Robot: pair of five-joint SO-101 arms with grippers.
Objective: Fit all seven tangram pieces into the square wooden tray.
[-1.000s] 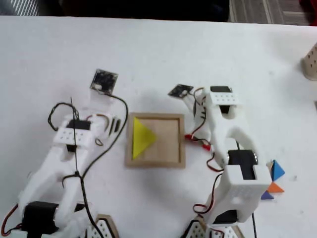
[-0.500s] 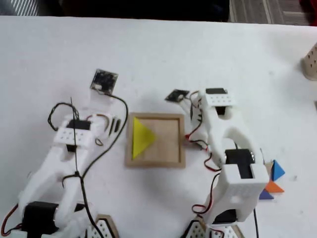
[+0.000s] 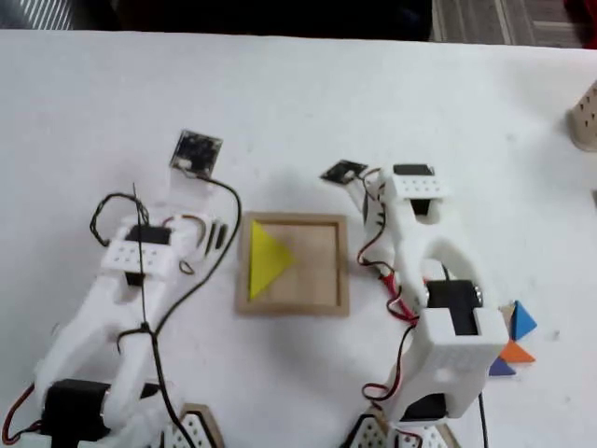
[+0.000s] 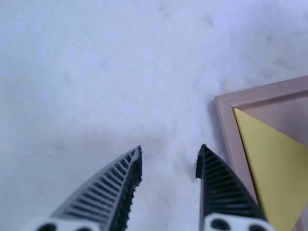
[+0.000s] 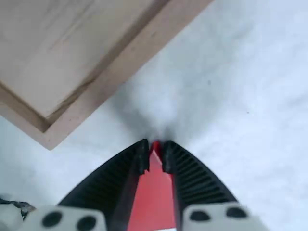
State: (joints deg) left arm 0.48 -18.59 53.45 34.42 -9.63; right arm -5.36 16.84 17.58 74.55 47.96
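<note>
- The right gripper (image 5: 154, 147) is clamped on a red piece (image 5: 153, 192); only a thin red strip shows between the fingers, so I cannot tell its outline or long axis
- In the high view, with 12 o'clock at the table's far edge, the wooden tray (image 3: 291, 308) lies at about 9 o'clock from the right arm (image 3: 415, 201); one tray corner sits near the fingertips, not touching them
- The yellow triangle (image 3: 266, 259) lies in the tray's 9 o'clock half, its long edge running 12 to 6 along that wall and its apex pointing to 3 o'clock
- The tray's 3 o'clock half is bare wood and is nearest the right gripper, so the red piece probably has to go towards 9 o'clock over the rim
- The left gripper (image 4: 169, 154) has its jaws apart and empty, just outside the tray's 9 o'clock wall
- A blue triangle (image 3: 522, 320) and an orange piece (image 3: 518, 353) lie at about 4 o'clock, well apart from the tray
</note>
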